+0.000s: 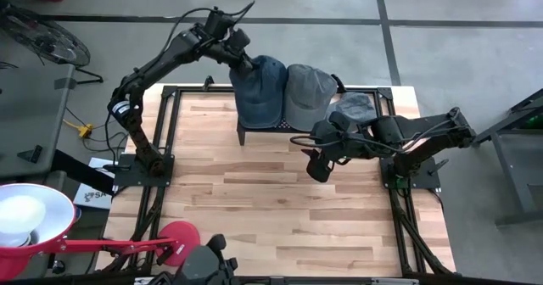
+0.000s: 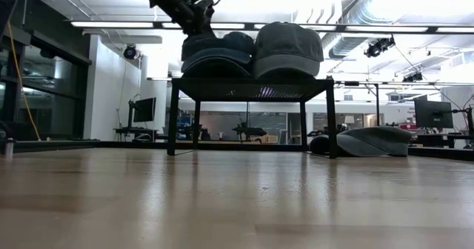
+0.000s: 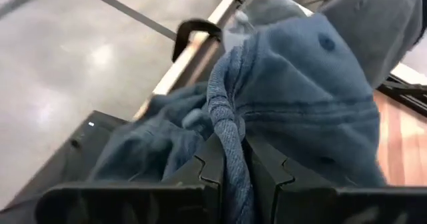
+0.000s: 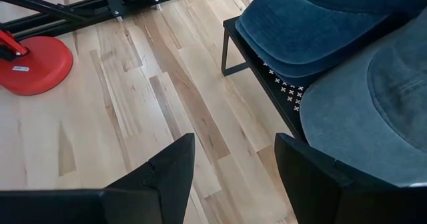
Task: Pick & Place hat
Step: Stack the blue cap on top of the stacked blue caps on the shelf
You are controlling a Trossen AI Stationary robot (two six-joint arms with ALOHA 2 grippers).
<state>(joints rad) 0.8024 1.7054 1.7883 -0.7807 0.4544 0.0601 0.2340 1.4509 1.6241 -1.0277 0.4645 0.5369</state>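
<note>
The left tool [image 1: 244, 62], upper centre of the high view, was clamped on the blue hat's [image 1: 260, 90] back edge, its fingertips hidden by fabric. The right tool [image 1: 316, 164] hung apart, empty, right of centre.

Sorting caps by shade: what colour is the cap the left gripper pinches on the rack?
Denim blue cap, shown best in the left wrist view.

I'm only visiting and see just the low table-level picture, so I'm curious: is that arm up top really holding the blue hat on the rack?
Observer: Yes. The left tool is shut on a fold of the blue hat.
Visitor: And the other arm? I can't see it at all.
Observer: The right tool hangs open over the table, in front of the rack, close to the grey hat.
</note>
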